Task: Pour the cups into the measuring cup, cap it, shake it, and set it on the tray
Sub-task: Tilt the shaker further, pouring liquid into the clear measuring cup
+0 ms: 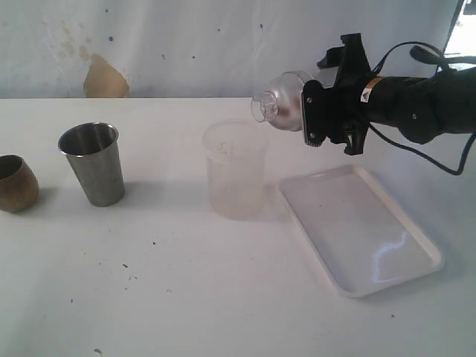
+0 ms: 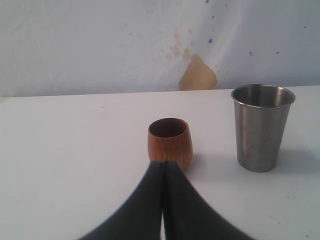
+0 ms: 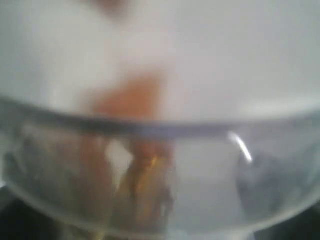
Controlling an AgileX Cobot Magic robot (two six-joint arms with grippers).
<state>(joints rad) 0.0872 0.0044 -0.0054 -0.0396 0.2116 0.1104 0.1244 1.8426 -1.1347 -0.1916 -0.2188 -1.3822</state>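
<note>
Black-fingered, the right tool [image 1: 316, 111] is spread wide around the broad body of a clear vessel. It holds the vessel on its side, mouth pointing toward the left of the exterior view. Just below and slightly left of that mouth stands the measuring cup [image 1: 236, 169], upright on the white surface [image 1: 223, 297], its scale not visible from here. To pour, the vessel's near-level mouth must probably tip further down; the right arm is nearer. The tray [image 1: 349, 223] lies beside the cup. Far left, the left tool [image 2: 164, 165] is clenched and empty, just short of the wooden cup [image 2: 170, 142], steel tumbler [image 2: 261, 127] alongside.
</note>
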